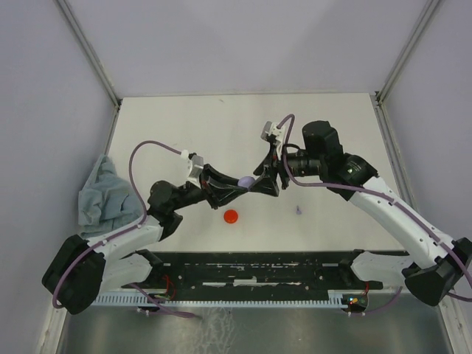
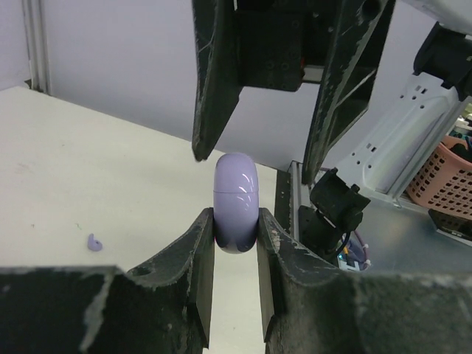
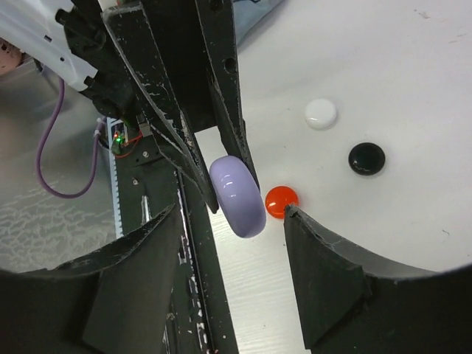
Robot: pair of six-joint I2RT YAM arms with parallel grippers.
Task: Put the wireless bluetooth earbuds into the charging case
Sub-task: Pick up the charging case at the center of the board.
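Note:
My left gripper (image 1: 237, 187) (image 2: 236, 221) is shut on a closed lavender round case (image 1: 245, 181) (image 2: 236, 199) (image 3: 237, 195) and holds it on edge above the table. My right gripper (image 1: 262, 181) (image 3: 232, 212) is open, its fingers (image 2: 214, 81) standing either side of the case without touching it. A tiny lavender earbud (image 1: 298, 211) (image 2: 94, 242) lies on the table to the right. No other earbuds show.
A red round case (image 1: 231, 216) (image 3: 281, 200) lies on the table below the grippers. The right wrist view also shows a white case (image 3: 321, 113) and a black case (image 3: 366, 158). A grey-blue cloth (image 1: 103, 192) lies at the left edge.

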